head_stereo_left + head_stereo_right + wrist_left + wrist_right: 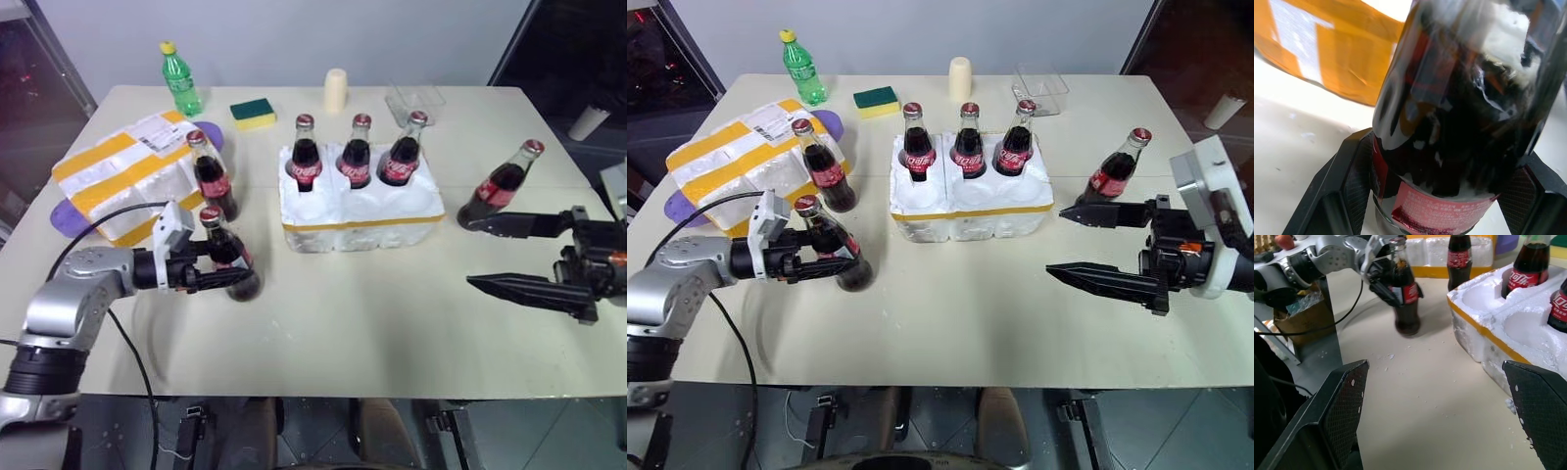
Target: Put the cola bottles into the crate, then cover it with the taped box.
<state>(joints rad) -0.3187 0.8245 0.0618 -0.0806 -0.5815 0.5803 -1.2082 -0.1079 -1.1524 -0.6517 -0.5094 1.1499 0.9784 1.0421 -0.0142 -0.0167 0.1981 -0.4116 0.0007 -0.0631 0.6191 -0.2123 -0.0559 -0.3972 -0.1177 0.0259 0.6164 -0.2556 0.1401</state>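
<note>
Left fingers (217,277) are closed around an upright bottle (227,262) on the table; the crate (361,211) lies beyond their tips. Right fingers (1087,245) gape empty, another bottle (1115,172) just past them

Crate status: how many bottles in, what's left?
Three cola bottles stand in the crate, in its back row. The left gripper is shut on a fourth bottle. Two more wait on the table; the taped box isn't on yet.
</note>
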